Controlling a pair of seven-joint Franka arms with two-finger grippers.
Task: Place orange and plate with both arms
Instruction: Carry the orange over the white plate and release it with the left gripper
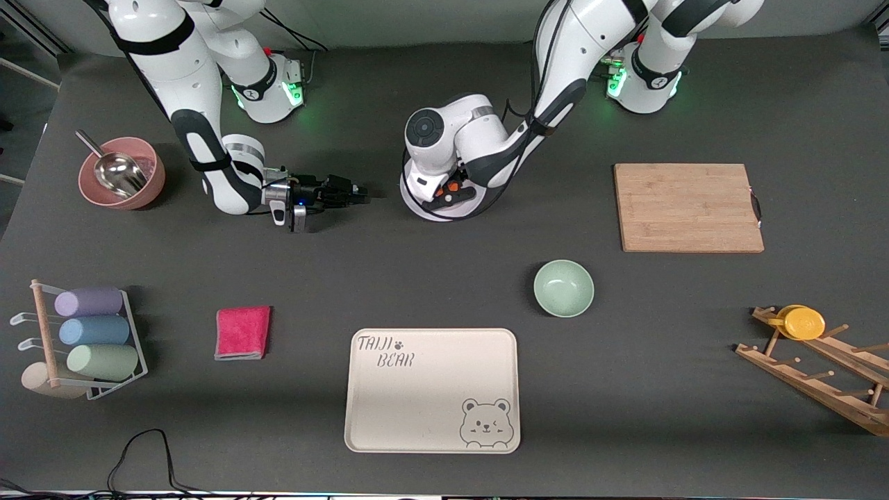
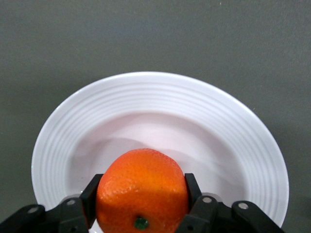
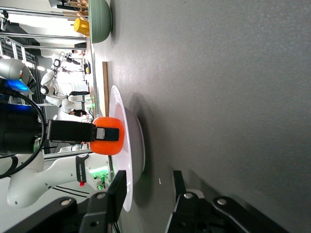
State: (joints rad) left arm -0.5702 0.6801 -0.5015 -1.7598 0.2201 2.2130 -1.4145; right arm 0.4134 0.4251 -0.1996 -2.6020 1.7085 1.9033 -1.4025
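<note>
Looking from the front camera outward, past the bear tray (image 1: 432, 390) at six o'clock, the plate (image 1: 422, 208) lies mid-worktop. Directly over it hangs the left gripper (image 2: 141, 199), clamped on the orange (image 2: 142, 189): bright, round, pebbled, green stem dimple showing. At the plate's nine o'clock, just beside its ribbed white rim, the right gripper (image 1: 351, 196) waits, parted and empty.

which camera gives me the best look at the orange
The left wrist view: the orange fills the foreground, clamped by the left gripper over the plate. The right wrist view shows it from the side, partly covered by a finger. In the front view the left arm hides nearly all of it.
</note>
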